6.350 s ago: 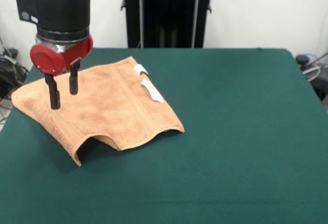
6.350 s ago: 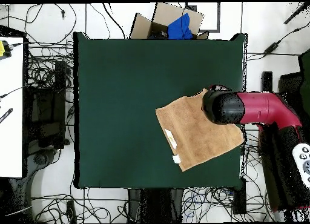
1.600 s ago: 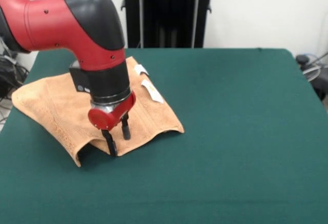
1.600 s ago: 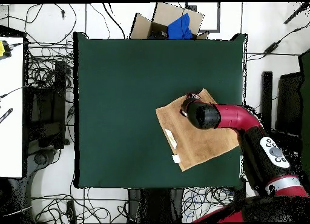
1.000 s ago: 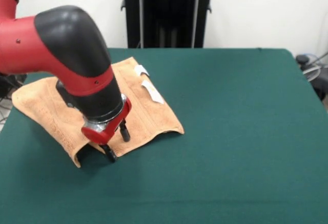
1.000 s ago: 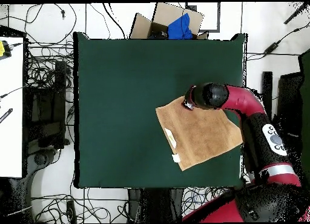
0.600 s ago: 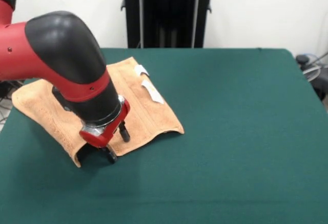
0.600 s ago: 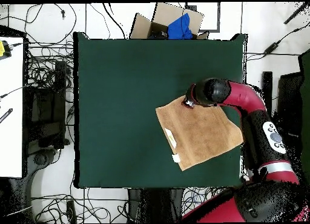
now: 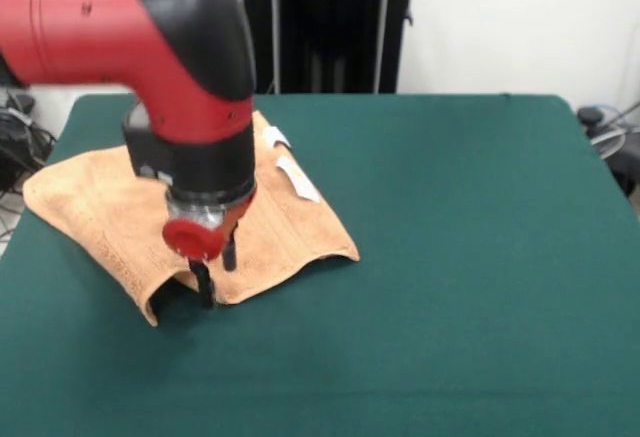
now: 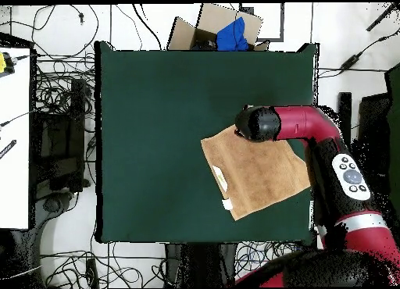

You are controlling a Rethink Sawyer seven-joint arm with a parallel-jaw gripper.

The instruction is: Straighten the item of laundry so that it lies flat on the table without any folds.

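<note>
The item of laundry (image 9: pixel 120 207), an orange-tan towel, lies on the left part of the green table (image 9: pixel 450 257). Its near edge arches up off the felt in a hump, and two white tags (image 9: pixel 296 177) show on its right edge. My gripper (image 9: pixel 217 271) points straight down at that raised near edge. It is open, with one finger (image 9: pixel 205 285) in front of the hump and the other over the cloth. In the overhead view the towel (image 10: pixel 258 176) lies toward the table's (image 10: pixel 156 130) right side, and the arm's wrist (image 10: pixel 258 123) covers its top corner and hides the fingers.
One towel corner (image 9: pixel 30 192) reaches the table's left edge. In the overhead view a cardboard box with blue cloth (image 10: pixel 226 32) sits beyond the top edge. Cables cover the floor around, and a white desk (image 10: pixel 16 137) stands at the left.
Over the last second the wrist has swung from tilted to upright, and the gripper has stayed at the towel's raised near edge. The towel keeps the same shape.
</note>
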